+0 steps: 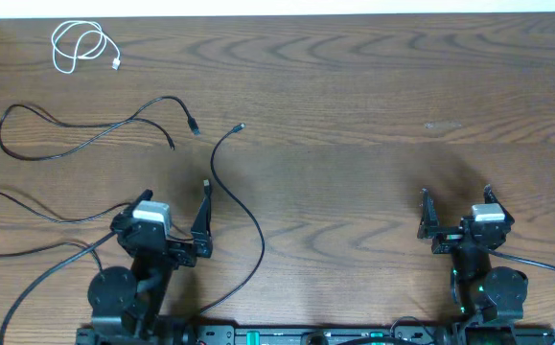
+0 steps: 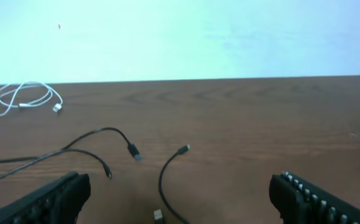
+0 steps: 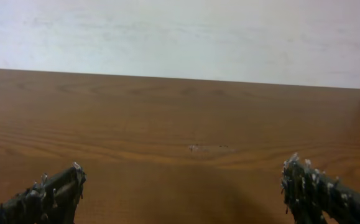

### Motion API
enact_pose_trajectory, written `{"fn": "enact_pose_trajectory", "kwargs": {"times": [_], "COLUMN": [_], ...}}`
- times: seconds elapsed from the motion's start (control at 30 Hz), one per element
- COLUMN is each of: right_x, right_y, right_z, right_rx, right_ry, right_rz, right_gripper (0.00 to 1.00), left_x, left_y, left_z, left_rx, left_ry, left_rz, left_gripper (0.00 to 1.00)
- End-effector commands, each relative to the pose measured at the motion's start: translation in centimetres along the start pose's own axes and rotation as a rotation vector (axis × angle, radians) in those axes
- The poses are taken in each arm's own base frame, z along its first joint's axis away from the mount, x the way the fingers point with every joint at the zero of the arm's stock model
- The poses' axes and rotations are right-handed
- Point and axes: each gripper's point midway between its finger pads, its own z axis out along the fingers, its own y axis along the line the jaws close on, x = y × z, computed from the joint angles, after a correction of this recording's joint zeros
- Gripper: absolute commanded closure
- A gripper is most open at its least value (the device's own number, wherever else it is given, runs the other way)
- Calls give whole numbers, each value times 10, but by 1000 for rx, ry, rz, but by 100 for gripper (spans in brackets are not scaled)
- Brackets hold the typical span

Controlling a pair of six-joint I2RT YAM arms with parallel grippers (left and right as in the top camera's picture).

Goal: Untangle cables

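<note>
White cable [image 1: 80,46] lies coiled at the upper left of the overhead view, well apart from the black cables [image 1: 95,129] across the left half. One black strand [image 1: 227,182] curves past the left gripper [image 1: 174,199], whose fingers are spread and empty. The right gripper [image 1: 457,199], lower right, is likewise released.

In the left wrist view, the strand's plug end [image 2: 158,215] sits at bottom centre between the wide jaws. A careless sweep there would likely drag it back over its neighbours.

The right wrist view shows only wooden table [image 3: 180,112].

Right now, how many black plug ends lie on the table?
4 black plug ends: two close together left of centre, a third just right of them, a fourth closer to the near edge. Others may be hidden.
</note>
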Motion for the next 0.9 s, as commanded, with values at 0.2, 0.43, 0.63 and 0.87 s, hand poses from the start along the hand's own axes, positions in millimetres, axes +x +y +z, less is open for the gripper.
{"fn": "enact_pose_trajectory", "kwargs": {"times": [0.2,0.43,0.63,0.87], "right_x": [1,1,1,1], "right_y": [-1,-1,-1,-1], "right_z": [0,0,0,0], "right_rx": [7,7,7,7], "right_ry": [-1,-1,-1,-1], "right_rz": [-8,-8,-9,-8], "right_gripper": [1,1,1,1], "left_x": [4,12,21,30], "left_y": [2,3,5,7], "left_z": [6,14,22,29], "left_rx": [-1,1,3,3], "left_ry": [-128,-189,-213,-260], "left_rz": [43,52,46,54], "left_gripper": [3,3,3,2]}}
